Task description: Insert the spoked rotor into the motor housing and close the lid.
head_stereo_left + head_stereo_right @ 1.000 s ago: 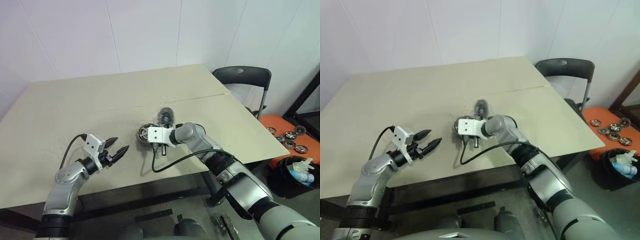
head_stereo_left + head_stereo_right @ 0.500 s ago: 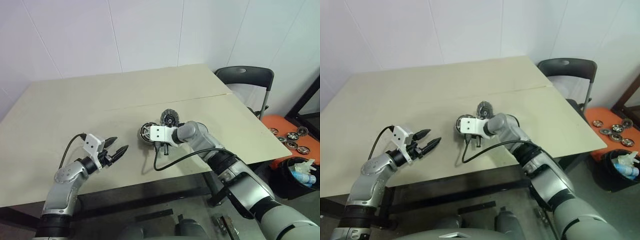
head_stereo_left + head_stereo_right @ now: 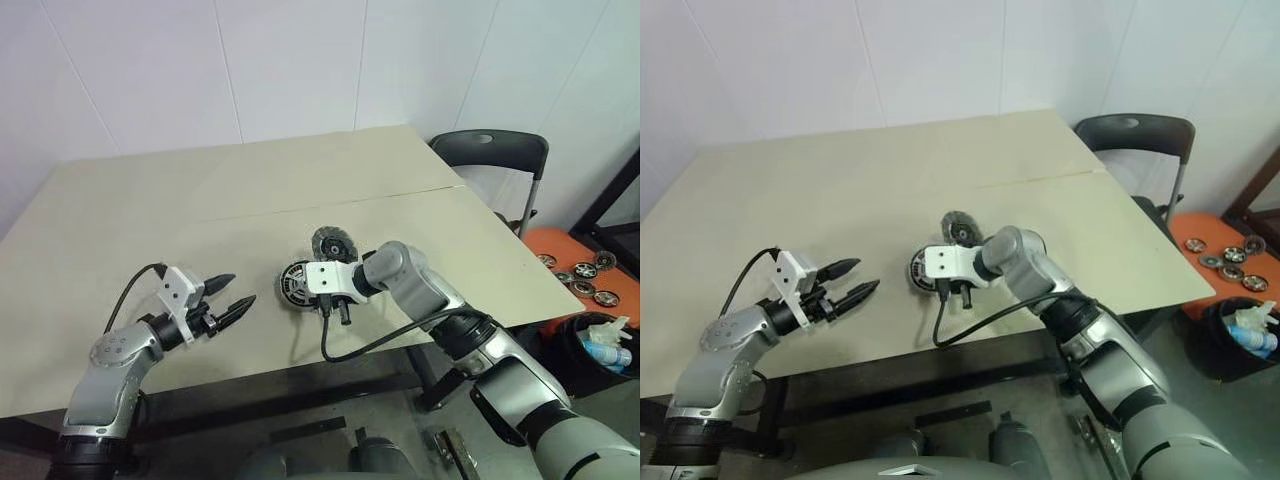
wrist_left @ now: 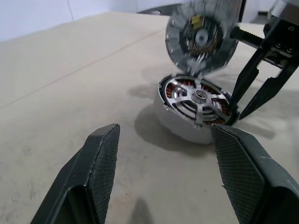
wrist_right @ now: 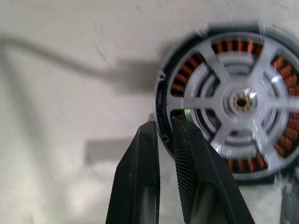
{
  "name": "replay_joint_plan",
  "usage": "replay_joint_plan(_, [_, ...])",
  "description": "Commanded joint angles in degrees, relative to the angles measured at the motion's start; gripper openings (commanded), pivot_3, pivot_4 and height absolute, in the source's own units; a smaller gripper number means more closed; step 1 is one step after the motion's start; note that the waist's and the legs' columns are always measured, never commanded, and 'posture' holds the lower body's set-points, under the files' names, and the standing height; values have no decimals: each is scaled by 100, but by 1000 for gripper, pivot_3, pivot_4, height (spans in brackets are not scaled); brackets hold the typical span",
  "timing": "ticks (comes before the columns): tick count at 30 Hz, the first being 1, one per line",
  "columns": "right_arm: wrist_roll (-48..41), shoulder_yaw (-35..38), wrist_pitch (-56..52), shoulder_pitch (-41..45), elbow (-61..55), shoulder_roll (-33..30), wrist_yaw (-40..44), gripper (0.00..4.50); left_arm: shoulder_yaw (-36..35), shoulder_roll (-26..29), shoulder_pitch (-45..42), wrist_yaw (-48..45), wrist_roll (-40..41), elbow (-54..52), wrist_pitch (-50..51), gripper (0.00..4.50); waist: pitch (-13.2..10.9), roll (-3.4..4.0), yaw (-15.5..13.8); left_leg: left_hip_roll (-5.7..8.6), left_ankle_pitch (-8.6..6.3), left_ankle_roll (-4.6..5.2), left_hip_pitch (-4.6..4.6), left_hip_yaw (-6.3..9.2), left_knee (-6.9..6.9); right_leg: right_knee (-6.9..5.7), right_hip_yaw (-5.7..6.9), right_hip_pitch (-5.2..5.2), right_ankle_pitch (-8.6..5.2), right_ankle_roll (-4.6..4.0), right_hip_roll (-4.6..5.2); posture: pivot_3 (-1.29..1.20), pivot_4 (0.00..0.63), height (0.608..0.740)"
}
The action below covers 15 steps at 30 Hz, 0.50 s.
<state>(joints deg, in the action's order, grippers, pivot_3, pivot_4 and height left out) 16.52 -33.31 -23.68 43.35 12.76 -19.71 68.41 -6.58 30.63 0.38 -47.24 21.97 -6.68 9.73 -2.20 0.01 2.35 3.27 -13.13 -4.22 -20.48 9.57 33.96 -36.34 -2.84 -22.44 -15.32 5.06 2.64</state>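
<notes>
Beige table point(image 3: 150, 200) bears motor housing point(image 3: 296, 284) near front edge, centre. Spoked rotor point(image 5: 236, 122) seated inside housing over copper windings. Lid point(image 3: 332, 243) just behind housing, tilted on edge. Right gripper point(image 5: 164, 135) fingers nearly closed at housing rim, grasping nothing discernible. Left gripper point(image 3: 232, 295) released, empty, well left of housing.

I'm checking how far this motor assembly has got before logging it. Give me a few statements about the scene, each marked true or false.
1. The spoked rotor sits inside the motor housing. True.
2. The lid lies flat on top of the housing, closing it. False: it is tilted up on edge behind the housing, which is open.
3. The left hand is open and holds nothing. True.
4. The right hand is wide open. False: its fingers are nearly together at the housing's rim.
5. The housing stands on the chair. False: it stands on the table.
</notes>
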Motion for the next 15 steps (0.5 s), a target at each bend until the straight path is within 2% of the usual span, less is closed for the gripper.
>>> replay_joint_plan(1, [-132, -77, -152, -27, -169, 203, 5, 549, -42, 89, -65, 24, -4, -265, 11, 3327, 0, 0, 1, 0, 0, 0, 1, 0, 1, 0, 0, 2, -1, 2, 0, 0, 0, 740])
replay_joint_plan(5, [-97, 31, -91, 55, 195, 467, -383, 549, 0, 99, -121, 64, -40, -274, 42, 3327, 1, -1, 32, -2, 0, 0, 4, -1, -1, -1, 0, 1, 0, 0, -2, 0, 0, 740])
replay_joint_plan(8, [-91, 127, -9, 147, 444, 592, -613, 1171, 18, 104, -133, 93, -65, -271, 50, 3327, 0, 0, 26, -7, 0, 0, 10, 0, 0, -7, 0, 1, 0, 1, -9, 0, 0, 740])
replay_joint_plan(13, [-190, 291, 147, 333, 810, 725, -882, 2809, 54, 107, -139, 142, -113, -248, 77, 3327, -1, 0, 17, -6, 0, 0, 10, -1, 9, -11, 0, 4, -1, -1, -9, 0, 0, 740])
replay_joint_plan(15, [-325, 397, 171, 414, 877, 766, -902, 2809, 67, 96, -139, 154, -129, -245, 84, 3327, -1, 0, 16, -5, 0, 0, 8, 0, 13, -11, 0, 4, -1, -1, -8, 0, 0, 740])
